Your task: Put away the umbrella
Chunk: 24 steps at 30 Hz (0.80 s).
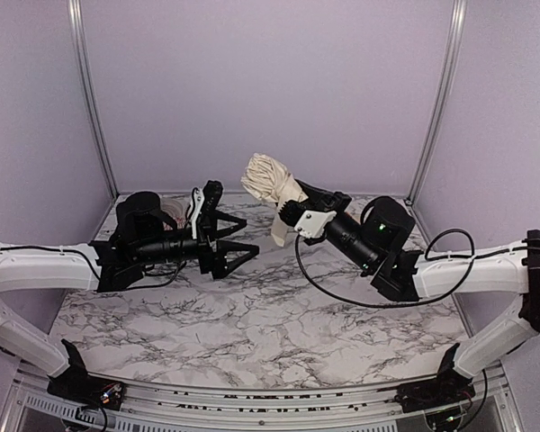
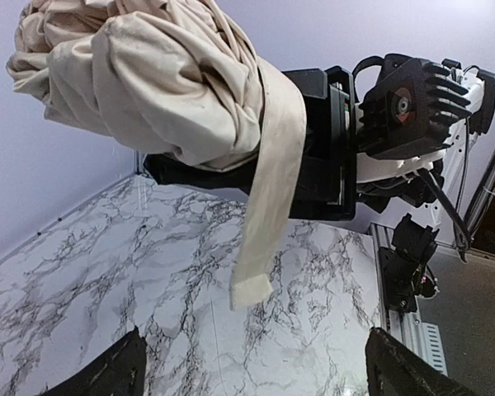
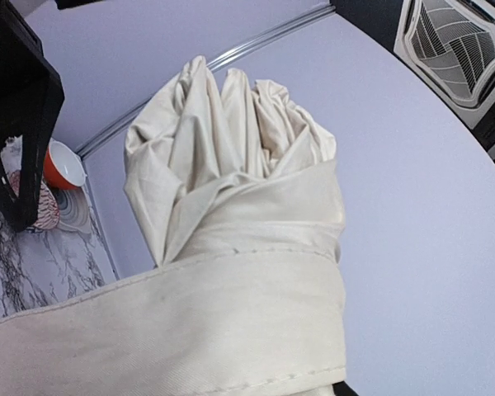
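Note:
The umbrella point(image 1: 268, 178) is folded into a cream fabric bundle and is held up in the air above the back middle of the table. My right gripper point(image 1: 294, 207) is shut on its lower end, and its black jaws point(image 2: 318, 157) wrap the bundle. The umbrella's fabric point(image 3: 239, 247) fills the right wrist view and hides the fingers. A loose cream strap point(image 2: 260, 247) hangs down from the bundle, its end above the marble. My left gripper point(image 1: 249, 235) stands open just left of the strap, holding nothing; its fingertips point(image 2: 120, 367) frame the strap's end from below.
An orange bowl point(image 3: 62, 165) and stacked plates point(image 3: 41, 210) sit at the back left corner, behind the left arm point(image 1: 153, 245). The marble table top point(image 1: 270, 315) lies below both grippers. Purple walls with metal posts point(image 1: 90, 99) close the back and sides.

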{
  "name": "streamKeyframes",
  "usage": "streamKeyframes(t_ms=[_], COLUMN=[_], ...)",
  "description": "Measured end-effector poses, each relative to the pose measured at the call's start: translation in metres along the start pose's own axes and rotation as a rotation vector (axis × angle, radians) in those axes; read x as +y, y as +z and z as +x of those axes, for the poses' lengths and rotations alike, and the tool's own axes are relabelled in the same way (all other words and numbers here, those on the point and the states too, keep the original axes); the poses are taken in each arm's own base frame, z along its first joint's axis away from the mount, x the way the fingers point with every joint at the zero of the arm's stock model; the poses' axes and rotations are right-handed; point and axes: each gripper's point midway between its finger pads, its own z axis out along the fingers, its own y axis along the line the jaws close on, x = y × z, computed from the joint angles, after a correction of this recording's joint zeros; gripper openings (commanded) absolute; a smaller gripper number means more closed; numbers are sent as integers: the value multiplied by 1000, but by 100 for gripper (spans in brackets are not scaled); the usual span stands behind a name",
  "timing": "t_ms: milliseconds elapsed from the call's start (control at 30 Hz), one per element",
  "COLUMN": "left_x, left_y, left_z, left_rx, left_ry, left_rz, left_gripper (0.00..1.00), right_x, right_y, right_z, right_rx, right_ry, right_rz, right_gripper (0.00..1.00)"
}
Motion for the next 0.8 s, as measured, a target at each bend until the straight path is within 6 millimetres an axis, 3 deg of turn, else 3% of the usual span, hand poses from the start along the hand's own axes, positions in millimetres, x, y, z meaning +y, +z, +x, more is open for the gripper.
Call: streamKeyframes(t_ms=[133, 233, 367, 433, 467, 533, 633, 700, 800], left_x=[-1, 0, -4, -9, -13, -19, -31, -38, -43], left_y=[13, 27, 45, 49, 51, 52, 52, 53, 55], left_z=[-18, -30, -31, -34, -36, -39, -38, -34, -26], left_rx=[-81, -121, -135, -148, -157, -170, -167, -154, -133], left_ry=[14, 29, 18, 20, 26, 32, 41, 37, 22], left_rz=[10, 28, 86, 117, 136, 163, 215, 252, 285], left_gripper=[98, 92, 71, 56, 43, 33, 36, 51, 58], right_x=[-2, 0, -3, -6, -7, -8, -9, -10, -12], right_y=[-1, -3, -4, -5, -5, -6, -5, -4, -4], right_z=[-11, -16, -22, -22, -22, -22, -26, -27, -29], right_rx=[-42, -59, -73, -70, -70, -69, -80, -86, -88], right_ry=[65, 105, 141, 153, 158, 169, 179, 185, 193], right_rz=[-32, -69, -89, -89, -88, -88, -94, -93, -93], right_gripper=[0, 0, 0, 0, 0, 0, 0, 0, 0])
